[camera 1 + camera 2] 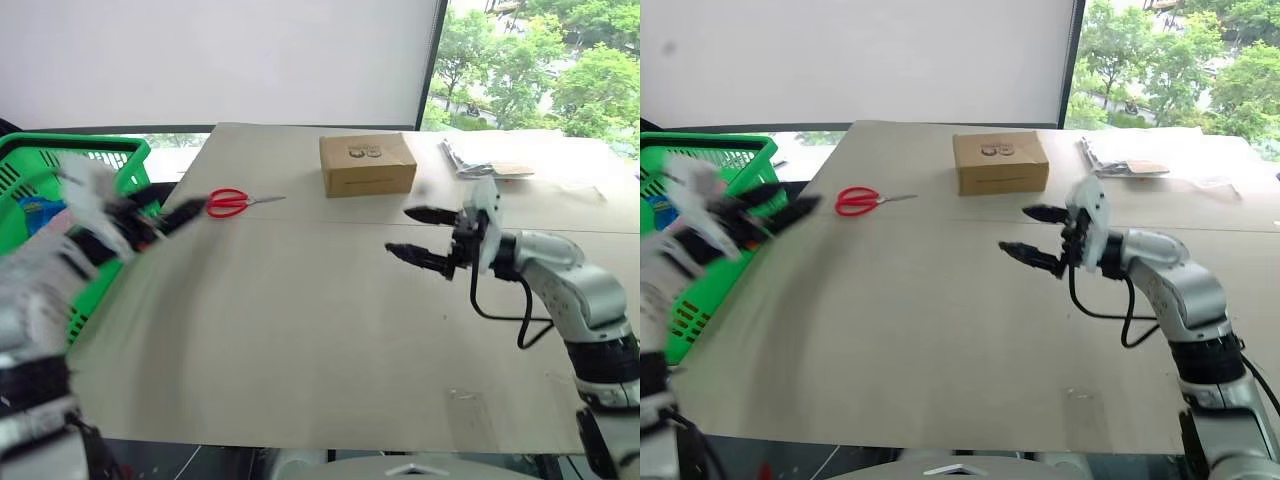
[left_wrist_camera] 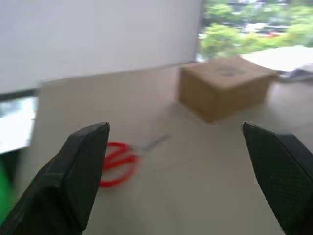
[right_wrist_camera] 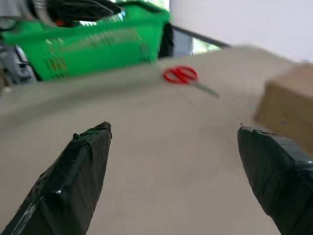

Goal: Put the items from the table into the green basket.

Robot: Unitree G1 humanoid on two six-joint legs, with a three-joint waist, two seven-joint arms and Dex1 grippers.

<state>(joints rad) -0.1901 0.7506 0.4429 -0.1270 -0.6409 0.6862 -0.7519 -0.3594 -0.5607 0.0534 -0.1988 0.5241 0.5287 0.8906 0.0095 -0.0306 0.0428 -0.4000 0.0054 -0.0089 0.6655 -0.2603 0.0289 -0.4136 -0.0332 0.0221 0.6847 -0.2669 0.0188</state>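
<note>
Red-handled scissors (image 1: 232, 202) lie flat on the beige table (image 1: 300, 340), blades towards the box. At the table's left edge stands the green basket (image 1: 100, 152), with something blue lying inside it. My left gripper (image 1: 175, 208) hovers, blurred, between the basket's rim and the scissors, just short of the handles; in the left wrist view its fingers (image 2: 73, 181) stand wide open and empty, with the scissors (image 2: 115, 161) ahead. My right gripper (image 1: 400, 231) is open and empty over the table's middle right, pointing left towards the scissors (image 3: 182, 76) and the basket (image 3: 93, 44).
A brown cardboard box (image 1: 367, 164) sits at the back centre, right of the scissors. A flat pile of pale papers or wrapping (image 1: 490, 160) lies at the back right. A thin seam runs across the tabletop. A window with trees is behind.
</note>
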